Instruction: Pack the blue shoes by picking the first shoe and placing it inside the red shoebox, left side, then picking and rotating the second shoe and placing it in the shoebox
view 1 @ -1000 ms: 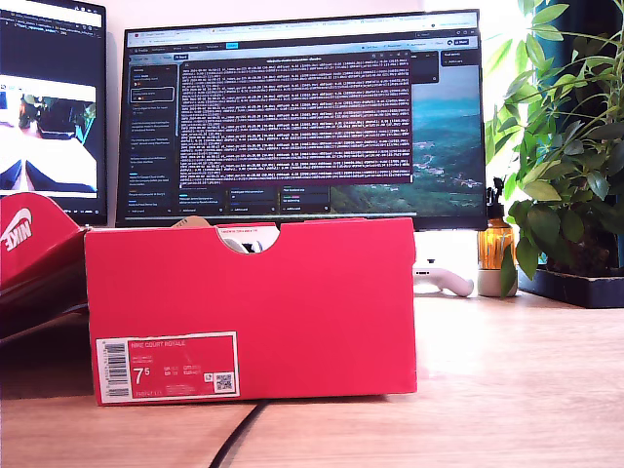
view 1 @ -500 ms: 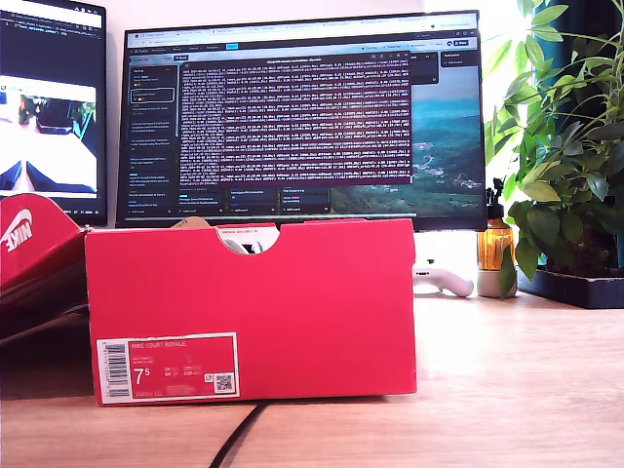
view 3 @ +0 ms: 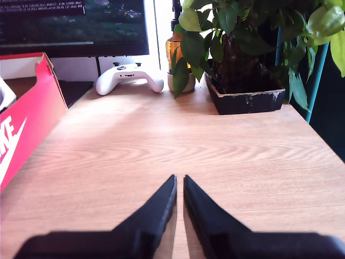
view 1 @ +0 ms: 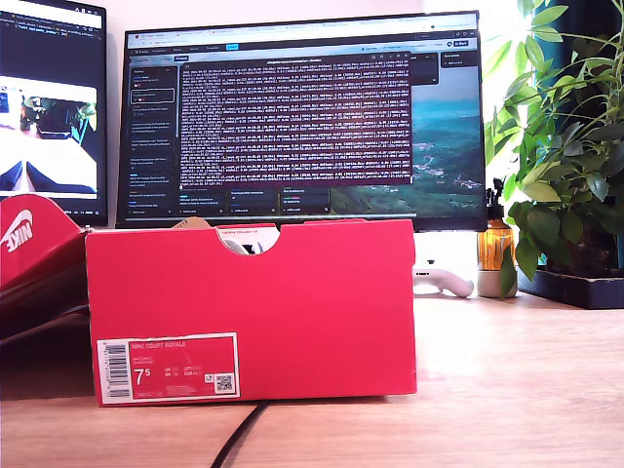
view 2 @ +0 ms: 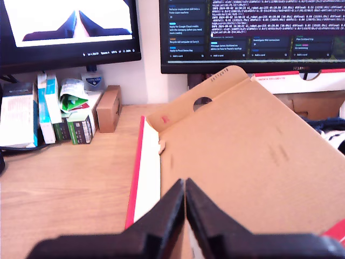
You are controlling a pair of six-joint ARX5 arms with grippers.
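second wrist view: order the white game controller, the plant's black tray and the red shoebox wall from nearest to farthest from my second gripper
Measured from my second gripper, over bare desk:
1. the red shoebox, its wall running alongside the gripper and coming nearest.
2. the black plant tray, farther back across the desk, on the other side from the box.
3. the white game controller, farthest, by the monitor's foot.

Count on the bench (view 1: 507,390): one red shoebox (view 1: 250,307), two monitors (view 1: 302,117) (view 1: 51,107), one white game controller (view 3: 128,77), one amber bottle (view 1: 494,244), one potted plant (view 1: 565,146), one black cable (view 1: 234,439). Two grippers, mine: first (view 2: 184,202), second (view 3: 179,197).
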